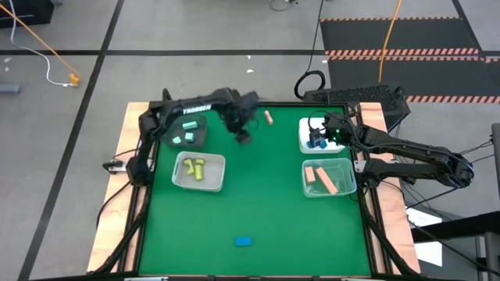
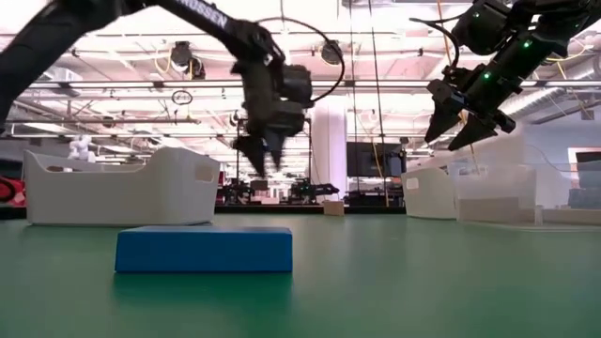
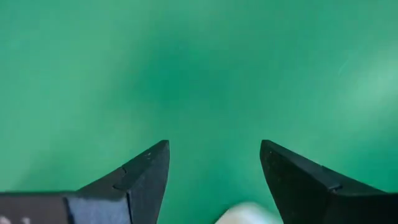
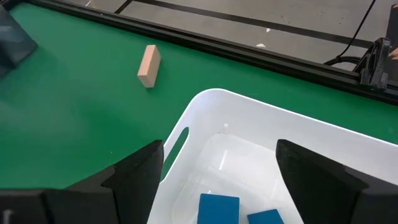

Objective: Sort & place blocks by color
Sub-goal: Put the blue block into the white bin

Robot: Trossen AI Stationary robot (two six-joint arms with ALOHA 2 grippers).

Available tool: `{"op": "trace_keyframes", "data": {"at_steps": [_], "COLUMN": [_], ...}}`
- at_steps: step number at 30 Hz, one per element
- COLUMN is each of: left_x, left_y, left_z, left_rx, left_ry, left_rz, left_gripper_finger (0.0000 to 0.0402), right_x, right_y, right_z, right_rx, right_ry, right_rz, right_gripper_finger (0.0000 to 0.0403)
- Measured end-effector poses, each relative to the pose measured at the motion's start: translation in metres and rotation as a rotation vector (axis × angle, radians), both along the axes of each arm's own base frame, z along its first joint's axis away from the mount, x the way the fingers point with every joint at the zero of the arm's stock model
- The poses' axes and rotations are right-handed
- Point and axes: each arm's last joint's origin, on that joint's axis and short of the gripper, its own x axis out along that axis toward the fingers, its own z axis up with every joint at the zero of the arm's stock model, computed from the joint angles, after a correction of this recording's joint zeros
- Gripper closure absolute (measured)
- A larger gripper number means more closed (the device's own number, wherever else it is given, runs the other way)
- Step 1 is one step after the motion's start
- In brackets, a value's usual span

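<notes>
While the left gripper (image 1: 243,136), arm lettered "TROSSEN", is hanging open-fingered, the right gripper (image 1: 316,140) is gaping empty over the white bin (image 4: 261,118).

Four bins (image 1: 199,183) are counted on the counter (image 1: 258,211). Blocks are tallied by colour: three mint (image 1: 188,125), two yellow-green (image 1: 193,168), three tan-orange (image 1: 268,118), and three blue (image 1: 244,242). Two arms (image 1: 195,105) are seen.
</notes>
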Motion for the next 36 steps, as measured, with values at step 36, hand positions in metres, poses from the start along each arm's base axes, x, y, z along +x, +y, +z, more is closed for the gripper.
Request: {"op": "trace_keyframes", "data": {"at_steps": [36], "left_x": [-0.05], "left_y": [-0.38], "left_z": [-0.006], "left_rx": [0.174], "left_ry": [-0.588], "left_rz": [-0.51], "left_gripper_finger": [0.0149], "right_x": [0.002], "right_y": [-0.001], "right_z": [0.002], "right_rx": [-0.013], "right_ry": [-0.026], "right_rz": [0.001], "right_gripper_finger": [0.0101]}}
